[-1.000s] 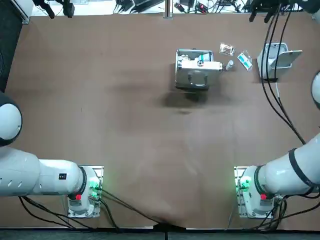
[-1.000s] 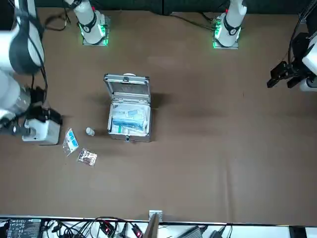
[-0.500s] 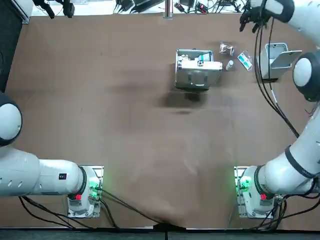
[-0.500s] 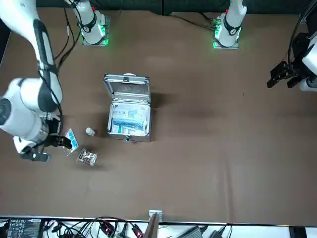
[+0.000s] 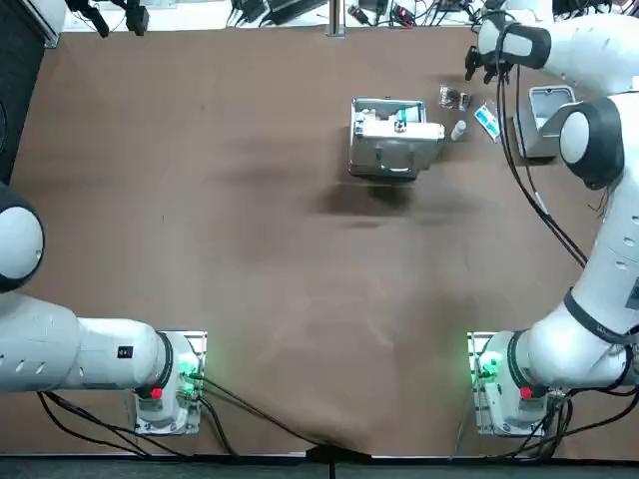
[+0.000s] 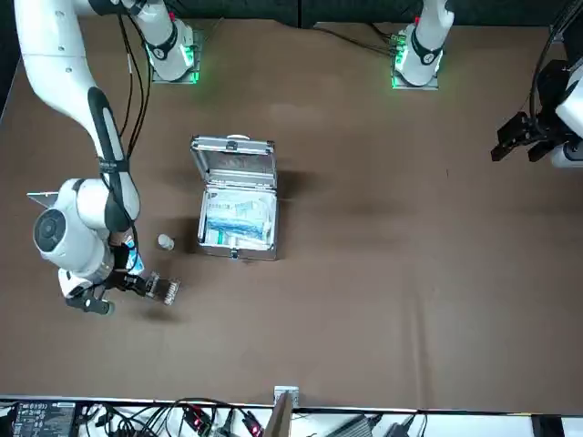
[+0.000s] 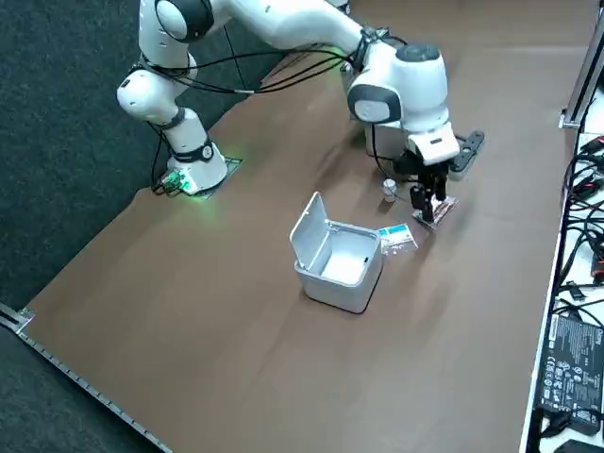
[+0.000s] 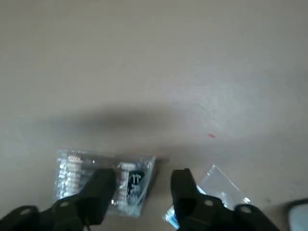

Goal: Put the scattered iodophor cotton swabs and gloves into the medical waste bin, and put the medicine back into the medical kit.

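Note:
A clear packet of iodophor swabs (image 5: 454, 98) (image 6: 164, 289) (image 8: 72, 174) lies on the brown table beyond the open metal medical kit (image 5: 394, 140) (image 6: 237, 214). My right gripper (image 5: 471, 70) (image 6: 137, 284) (image 7: 426, 201) (image 8: 144, 187) hovers just above the packet's end, open, with nothing between its fingers. The blue-printed glove packet (image 5: 488, 119) (image 7: 397, 236) (image 8: 216, 188) lies beside it. A small white medicine bottle (image 5: 459, 130) (image 6: 165, 241) (image 7: 389, 189) stands between the kit and the packets. The white waste bin (image 5: 544, 115) (image 7: 335, 257) stands with its lid up, to the right of the packets.
The kit holds several packaged supplies. My right arm's cables (image 5: 529, 180) hang over the table's right side. Cables and equipment (image 5: 300, 10) line the far edge.
My right arm has swung from over the waste bin toward the swab packet and come down close to it. The objects have not moved.

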Motion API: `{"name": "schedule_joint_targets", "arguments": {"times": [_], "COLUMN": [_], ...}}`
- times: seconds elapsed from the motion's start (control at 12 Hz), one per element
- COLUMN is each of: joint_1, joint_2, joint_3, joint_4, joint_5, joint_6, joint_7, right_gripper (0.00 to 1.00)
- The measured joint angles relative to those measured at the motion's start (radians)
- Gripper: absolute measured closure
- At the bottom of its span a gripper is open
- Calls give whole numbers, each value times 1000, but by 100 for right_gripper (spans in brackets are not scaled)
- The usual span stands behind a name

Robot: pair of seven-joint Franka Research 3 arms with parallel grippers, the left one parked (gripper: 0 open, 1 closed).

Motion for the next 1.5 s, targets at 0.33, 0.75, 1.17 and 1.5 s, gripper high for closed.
{"name": "schedule_joint_targets", "arguments": {"times": [0.33, 0.75, 1.17, 1.5], "joint_1": [4, 3, 0, -1], "joint_2": [58, 78, 86, 87], "joint_3": [2, 2, 2, 2], "joint_4": [4, 7, 7, 7], "joint_5": [0, 0, 0, 0], "joint_6": [60, 63, 63, 63], "joint_7": [19, 24, 25, 25], "right_gripper": [32, 44, 54, 55]}}
